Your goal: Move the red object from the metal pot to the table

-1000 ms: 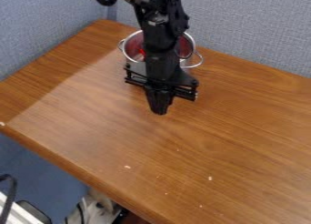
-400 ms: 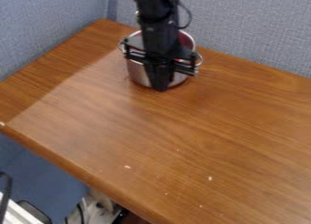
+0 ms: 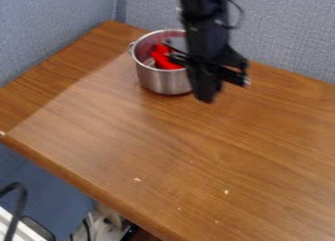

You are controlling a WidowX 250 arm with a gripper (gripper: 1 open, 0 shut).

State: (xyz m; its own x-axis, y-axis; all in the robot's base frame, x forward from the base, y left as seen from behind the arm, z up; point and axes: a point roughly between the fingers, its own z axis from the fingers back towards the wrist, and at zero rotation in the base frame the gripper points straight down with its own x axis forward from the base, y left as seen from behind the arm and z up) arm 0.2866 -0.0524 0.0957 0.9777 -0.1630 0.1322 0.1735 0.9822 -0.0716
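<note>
The metal pot [image 3: 159, 79] stands near the table's [image 3: 131, 147] back edge. The red object [image 3: 163, 57] lies inside it, its upper part showing above the rim. My black gripper [image 3: 207, 94] hangs pointing down just to the right of the pot, its tip above the wood. The fingers read as one dark mass, so I cannot make out a gap between them. Nothing red shows at the fingertips.
A blue-grey wall [image 3: 281, 34] closes the scene behind the pot. The table's rounded edge [image 3: 59, 168] runs along the left and front. Cables and clutter [image 3: 98, 225] lie on the floor below the front edge.
The gripper was down over the pot, covering its opening. It has shifted right, uncovering most of the pot, and the red object now shows inside.
</note>
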